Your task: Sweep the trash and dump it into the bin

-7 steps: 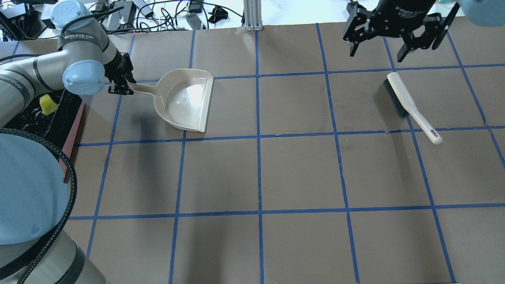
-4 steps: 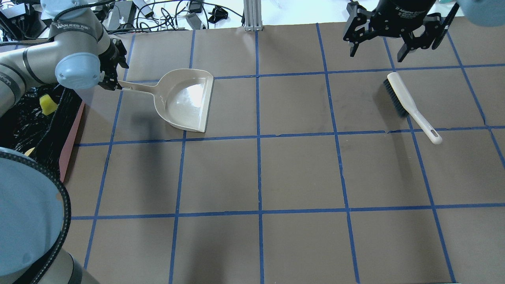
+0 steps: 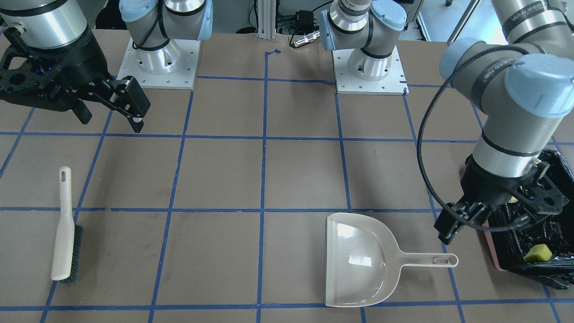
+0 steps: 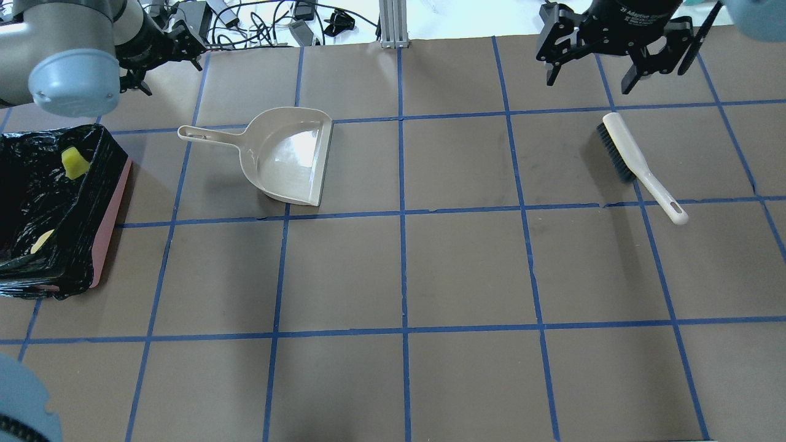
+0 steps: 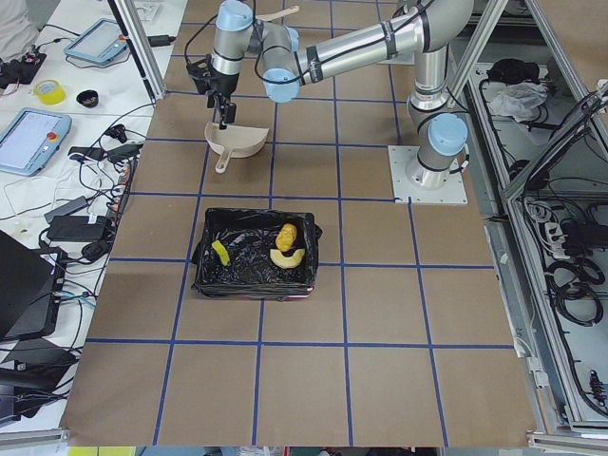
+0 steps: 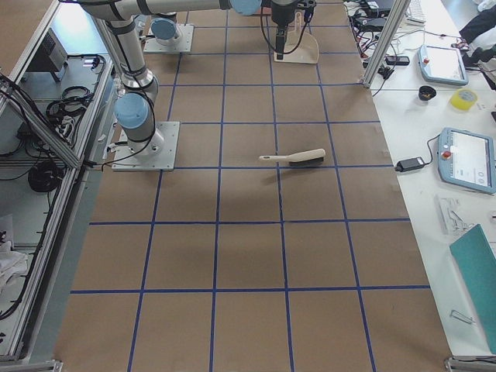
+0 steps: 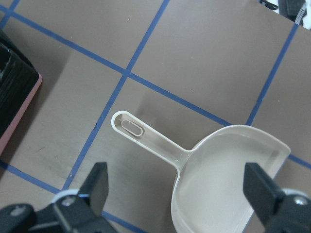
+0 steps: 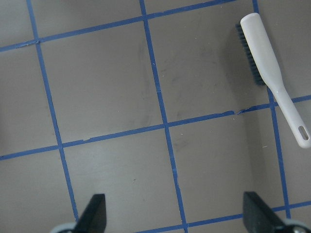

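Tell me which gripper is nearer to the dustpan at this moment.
Left. The left gripper hovers open above the handle end of the dustpan, near the bin; the right gripper hangs open across the table, above the brush.

The bin (image 4: pixel 115 196) runs off the overhead view's left edge — only the sponge (image 4: pixel 73 163) and a sliver of the tan piece (image 4: pixel 40 240) show inside. From the front, the left arm (image 3: pixel 502 152) covers part of it.
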Robot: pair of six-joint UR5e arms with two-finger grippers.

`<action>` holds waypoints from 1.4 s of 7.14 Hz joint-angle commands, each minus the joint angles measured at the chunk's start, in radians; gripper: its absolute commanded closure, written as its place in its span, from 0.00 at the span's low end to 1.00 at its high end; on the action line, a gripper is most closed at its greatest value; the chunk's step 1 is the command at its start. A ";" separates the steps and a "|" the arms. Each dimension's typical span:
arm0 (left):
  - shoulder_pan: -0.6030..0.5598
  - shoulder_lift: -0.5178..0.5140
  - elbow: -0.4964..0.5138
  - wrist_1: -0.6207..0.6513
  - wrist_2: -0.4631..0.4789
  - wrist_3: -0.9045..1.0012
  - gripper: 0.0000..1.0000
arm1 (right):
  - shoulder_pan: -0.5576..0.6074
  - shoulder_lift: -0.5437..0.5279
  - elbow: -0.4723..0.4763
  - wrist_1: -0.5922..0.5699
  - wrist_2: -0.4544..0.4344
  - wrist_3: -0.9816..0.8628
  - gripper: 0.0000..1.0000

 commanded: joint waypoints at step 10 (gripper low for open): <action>-0.141 0.278 -0.036 -0.431 -0.049 0.287 0.00 | 0.000 -0.058 0.003 -0.009 -0.004 -0.018 0.00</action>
